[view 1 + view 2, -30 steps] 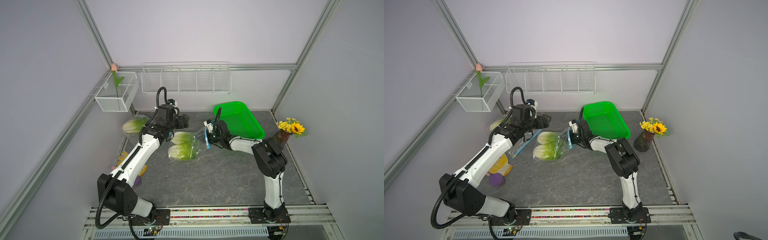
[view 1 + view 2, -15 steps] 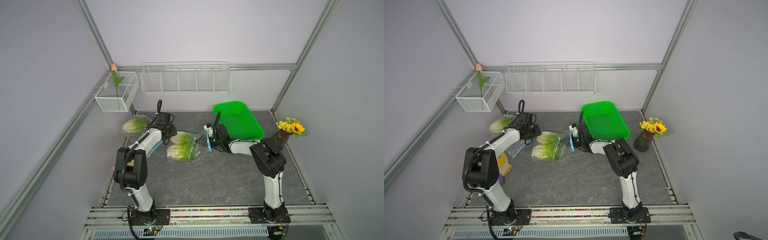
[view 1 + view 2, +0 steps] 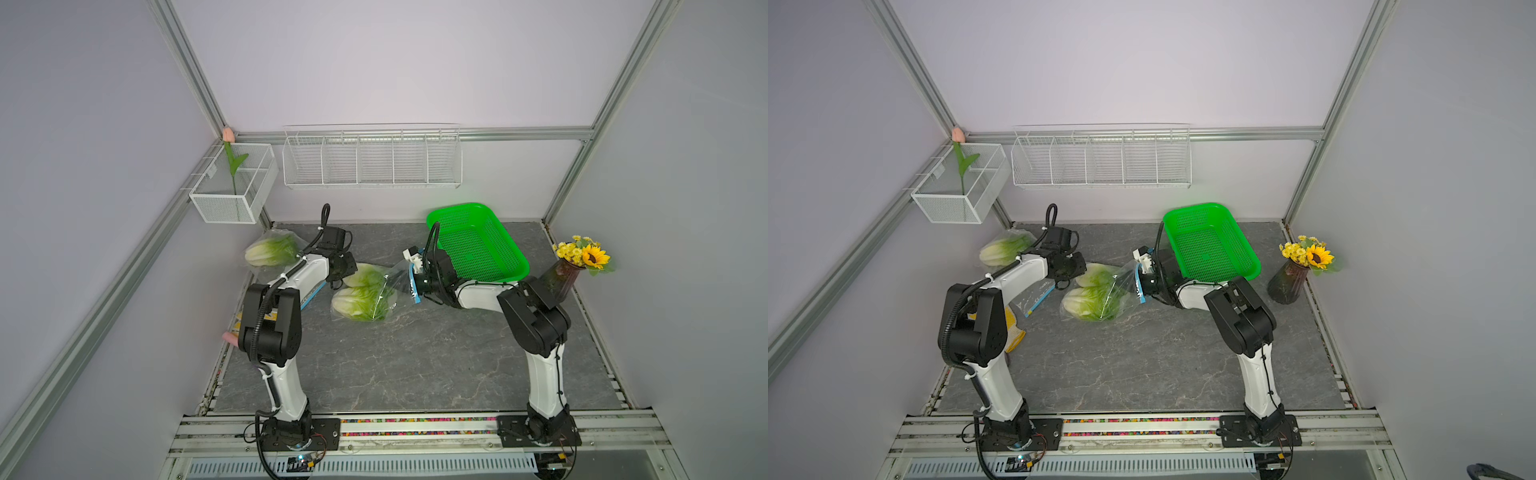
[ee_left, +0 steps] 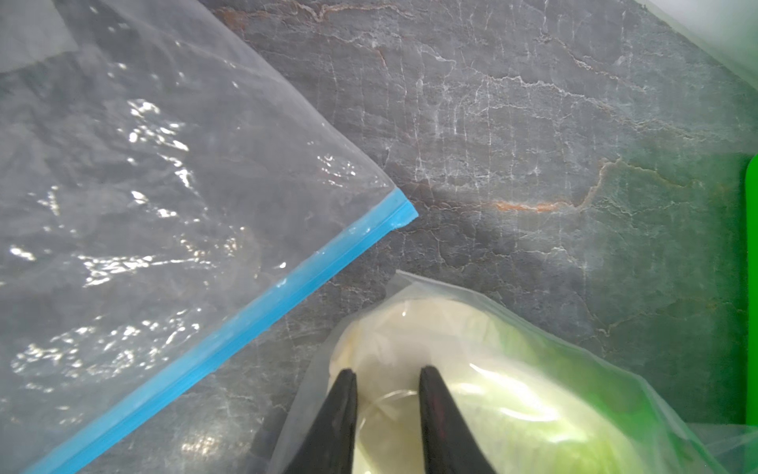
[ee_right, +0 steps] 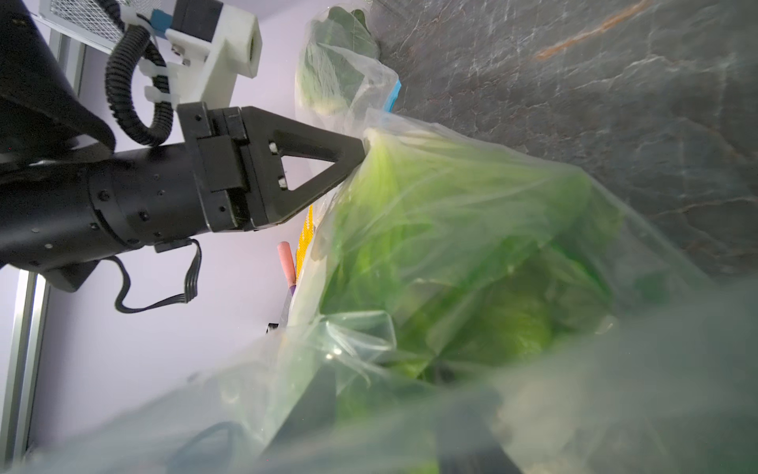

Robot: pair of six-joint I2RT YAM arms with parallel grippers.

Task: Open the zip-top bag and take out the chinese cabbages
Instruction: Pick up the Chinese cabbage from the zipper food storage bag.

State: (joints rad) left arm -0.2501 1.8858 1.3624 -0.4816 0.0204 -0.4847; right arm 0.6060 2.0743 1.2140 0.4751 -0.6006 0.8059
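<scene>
In the last second the left arm (image 3: 307, 274) has folded back, elbow high above its base, and laid its forearm low over the desk (image 3: 415, 353). The left tool (image 4: 385, 373) now sits at the closed end of the zip-top bag (image 3: 395, 282), its fingers (image 4: 340, 410) narrowed to a slim gap astride the film over a white cabbage base; whether they have bitten the film I cannot tell. The right arm (image 3: 478, 293) lies low, the right tool (image 3: 419, 280) at the bag's blue zip strip (image 3: 415, 296), its hold hidden by film. Two chinese cabbages (image 3: 357, 303) are inside this bag mid-desk; a third cabbage (image 3: 270, 251) lies in its own film near the back left corner. Probably the bag is being taken at both ends for emptying; nothing is out yet.
</scene>
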